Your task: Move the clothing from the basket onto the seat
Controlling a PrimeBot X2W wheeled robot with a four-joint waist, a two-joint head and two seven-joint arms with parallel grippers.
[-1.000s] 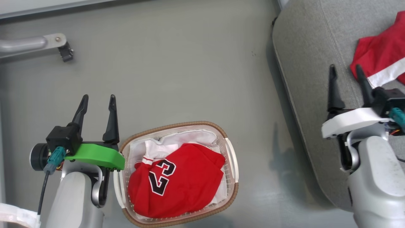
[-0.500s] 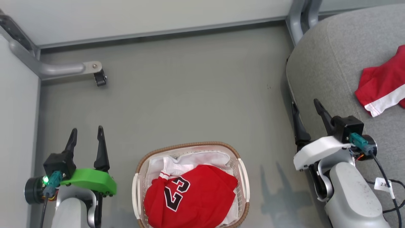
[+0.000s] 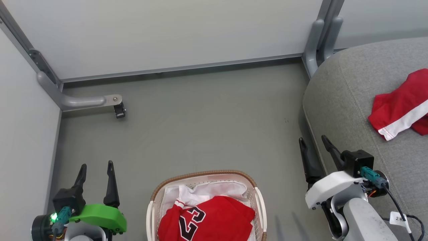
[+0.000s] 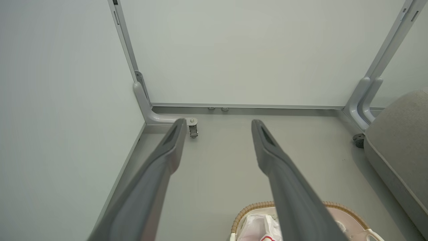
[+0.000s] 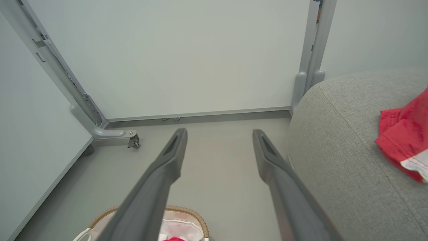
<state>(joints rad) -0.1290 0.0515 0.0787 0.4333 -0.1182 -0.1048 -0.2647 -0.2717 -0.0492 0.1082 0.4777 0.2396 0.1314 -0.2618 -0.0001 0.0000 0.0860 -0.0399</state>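
Observation:
A red jersey with a black number 23 [image 3: 207,221] lies in the white basket [image 3: 152,214] with a brown woven rim, at the bottom middle of the head view. Another red garment with a white stripe [image 3: 401,112] rests on the grey seat [image 3: 344,100] at the right, also seen as clothing [image 5: 403,140] in the right wrist view. My left gripper [image 3: 96,165] stands open and empty left of the basket. My right gripper [image 3: 313,140] is open and empty beside the seat's front edge. The basket rim [image 4: 254,209] shows below the left fingers [image 4: 174,144].
Pale partition walls close the space at the back and left. A metal foot with a caster [image 3: 118,108] juts onto the grey floor at the back left. A grey post [image 3: 317,36] stands by the seat's far corner. A tagged cable [image 3: 399,219] hangs from my right arm.
The camera has tilted up, so the whole scene has slid down the head view. My right gripper has drawn back from the seat toward its front edge. Both grippers have stayed open.

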